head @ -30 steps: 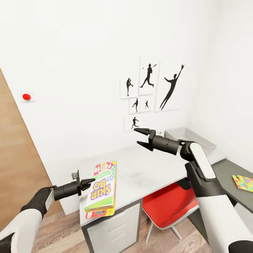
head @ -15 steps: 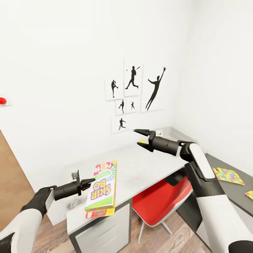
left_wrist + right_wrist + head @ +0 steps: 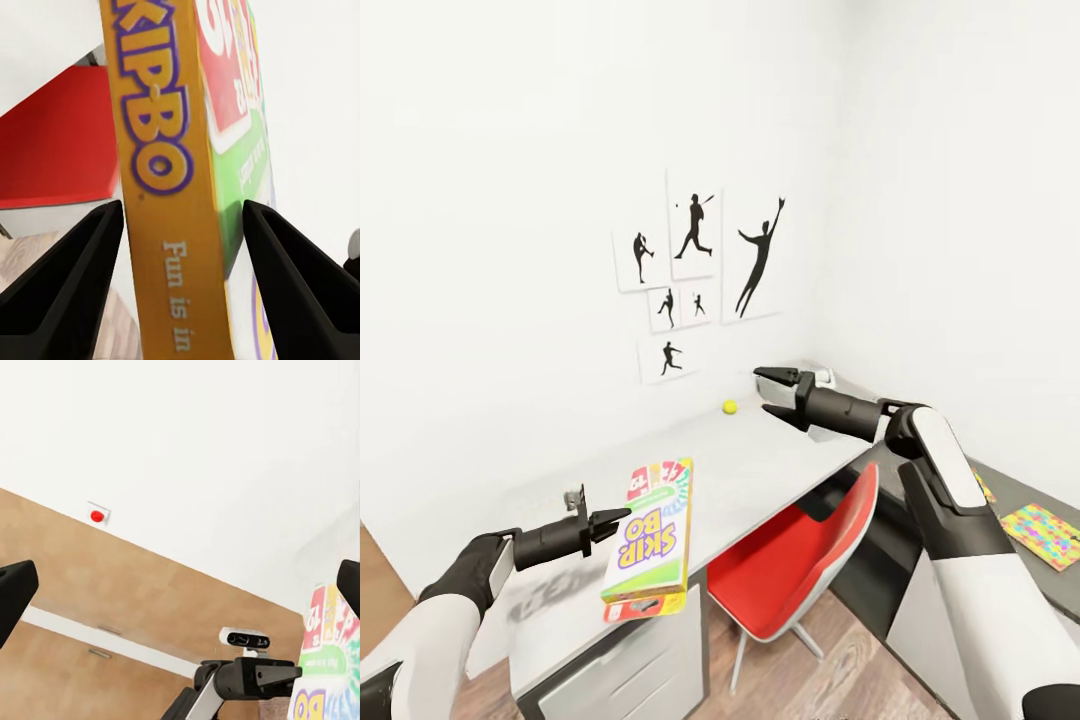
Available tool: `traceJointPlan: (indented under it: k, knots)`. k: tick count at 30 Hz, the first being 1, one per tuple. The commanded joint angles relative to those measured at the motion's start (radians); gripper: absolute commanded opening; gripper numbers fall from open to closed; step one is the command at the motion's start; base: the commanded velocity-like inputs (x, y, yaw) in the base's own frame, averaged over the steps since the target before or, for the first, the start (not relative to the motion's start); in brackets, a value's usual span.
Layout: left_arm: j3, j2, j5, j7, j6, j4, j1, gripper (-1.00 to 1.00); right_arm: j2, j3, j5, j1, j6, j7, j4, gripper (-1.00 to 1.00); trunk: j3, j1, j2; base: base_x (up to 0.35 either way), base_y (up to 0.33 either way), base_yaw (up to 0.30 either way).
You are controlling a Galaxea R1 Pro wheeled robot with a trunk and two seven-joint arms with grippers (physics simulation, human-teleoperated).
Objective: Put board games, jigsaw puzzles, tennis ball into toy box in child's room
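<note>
Nearest to you, your left claw (image 3: pixel 610 520) pinches the board game (image 3: pixel 651 538), a flat orange-edged box with "SKIP-BO" printed on it. You hold it by one long edge, raised above the near end of the table (image 3: pixel 780 470). In the left wrist view the two fingers (image 3: pixel 64 289) stand on either side of the orange edge of the box (image 3: pixel 161 187).

A little further, a red chair (image 3: pixel 800 560) is pushed partly under the table. On your right side, a jigsaw puzzle (image 3: pixel 1042 533) lies flat on the lower dark grey cabinet top (image 3: pixel 1010 500), beside your right forearm.

Your right claw (image 3: pixel 768 389) is stretched forward over the far part of the table, with its fingers spread apart and nothing between them. The tennis ball (image 3: pixel 730 407) rests on the table near the wall, just beside this claw but not touching it.

On the far wall hang the black baseball-player silhouettes (image 3: pixel 695 270).
</note>
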State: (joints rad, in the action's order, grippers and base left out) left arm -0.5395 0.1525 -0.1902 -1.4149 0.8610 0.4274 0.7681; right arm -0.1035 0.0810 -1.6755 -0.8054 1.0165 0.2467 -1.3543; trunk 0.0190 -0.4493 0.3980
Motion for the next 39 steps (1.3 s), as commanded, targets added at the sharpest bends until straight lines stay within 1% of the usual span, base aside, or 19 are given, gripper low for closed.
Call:
traceJointPlan:
  k: [1,3,4,5,6,9,13,17,19,22,24,26,27,29,30,32,34,37,39]
  knots:
    - [-0.007,-0.001,-0.011,-0.007,0.009,0.001,0.001,-1.00,-0.009,-0.001,-0.011,0.001,0.001,0.009,0.001,1.00,0.001,-0.001,0.002,0.000,0.000,-0.244]
    - [-0.007,-0.001,-0.011,-0.007,0.009,0.001,0.001,-1.00,-0.022,-0.004,-0.013,0.037,0.001,0.008,0.007,1.00,-0.001,-0.001,0.002,0.000,0.000,-0.244]
    - [-0.007,0.000,-0.011,-0.007,0.009,0.001,0.001,-1.00,-0.026,-0.009,-0.015,0.063,0.001,0.008,0.009,1.00,-0.002,-0.001,0.002,0.000,0.000,-0.244]
    - [-0.007,0.000,-0.011,-0.007,0.009,0.001,0.001,-1.00,-0.028,-0.013,-0.015,0.076,0.001,0.008,0.009,1.00,-0.002,-0.001,0.002,0.000,0.000,-0.244]
    - [-0.007,0.000,-0.011,-0.007,0.009,0.001,0.001,-1.00,-0.031,-0.032,-0.016,0.103,0.002,0.008,0.010,1.00,-0.003,-0.001,0.002,0.000,0.000,-0.244]
    - [-0.007,-0.001,-0.011,-0.007,0.009,0.001,0.001,-1.00,-0.033,-0.058,-0.012,0.125,0.004,0.008,0.012,1.00,-0.006,-0.001,0.002,0.000,0.000,-0.250]
    - [-0.007,-0.001,-0.011,-0.006,0.009,0.001,0.001,-1.00,-0.034,-0.069,-0.011,0.148,0.009,0.008,0.012,1.00,-0.008,-0.001,0.002,0.000,0.000,-0.265]
    - [-0.007,-0.001,-0.011,-0.006,0.009,0.001,0.001,-1.00,-0.036,-0.074,-0.010,0.211,0.011,0.008,0.008,1.00,-0.009,-0.001,0.002,0.000,0.000,-0.272]
    - [-0.007,-0.001,-0.011,-0.006,0.009,0.001,0.000,-1.00,-0.045,-0.084,-0.012,0.251,0.012,0.006,0.003,1.00,-0.009,-0.001,0.002,0.000,0.000,-0.268]
    - [-0.007,-0.001,-0.011,-0.006,0.009,0.001,0.000,-1.00,-0.051,-0.088,-0.012,0.270,0.013,-0.009,-0.002,1.00,-0.009,-0.001,0.002,0.000,0.000,-0.256]
    - [-0.007,-0.001,-0.011,-0.006,0.009,0.001,0.001,-1.00,-0.054,-0.090,-0.012,0.285,0.013,-0.026,-0.003,1.00,-0.009,-0.001,0.002,0.000,0.000,-0.233]
    - [-0.007,-0.001,-0.011,-0.006,0.009,0.001,0.001,-1.00,-0.054,-0.091,-0.012,0.339,0.017,-0.050,-0.004,1.00,-0.009,-0.001,0.002,0.000,0.000,-0.223]
    - [-0.007,-0.001,-0.011,-0.006,0.009,0.001,0.001,-1.00,-0.055,-0.093,-0.012,0.372,0.018,-0.072,-0.004,1.00,-0.009,-0.001,0.002,0.000,0.000,-0.210]
    - [-0.007,-0.001,-0.011,-0.006,0.009,0.001,0.001,-1.00,-0.056,-0.099,-0.011,0.425,0.019,-0.144,-0.005,1.00,-0.009,-0.001,0.002,0.000,0.000,-0.132]
    - [-0.007,-0.001,-0.011,-0.006,0.009,0.001,0.001,-1.00,-0.056,-0.100,-0.010,0.434,0.019,-0.165,-0.004,1.00,-0.008,-0.001,0.002,0.000,0.000,-0.082]
    - [-0.007,-0.002,-0.011,-0.006,0.009,0.001,0.001,-1.00,-0.056,-0.104,-0.009,0.457,0.018,-0.238,-0.004,1.00,-0.008,-0.001,0.002,0.000,0.000,-0.043]
    - [-0.008,-0.002,-0.011,-0.006,0.009,0.001,0.001,-1.00,-0.057,-0.105,-0.008,0.465,0.018,-0.269,-0.004,1.00,-0.008,-0.001,0.002,0.000,0.000,-0.022]
    - [-0.007,-0.001,-0.011,-0.006,0.009,0.001,0.001,-1.00,-0.062,-0.106,-0.006,0.472,0.016,-0.292,0.001,1.00,-0.008,-0.001,0.002,0.000,0.000,-0.008]
    - [-0.007,-0.001,-0.011,-0.006,0.009,0.001,0.001,-1.00,-0.062,-0.106,0.012,0.473,0.013,-0.298,0.006,1.00,-0.008,-0.001,0.002,0.000,0.000,-0.002]
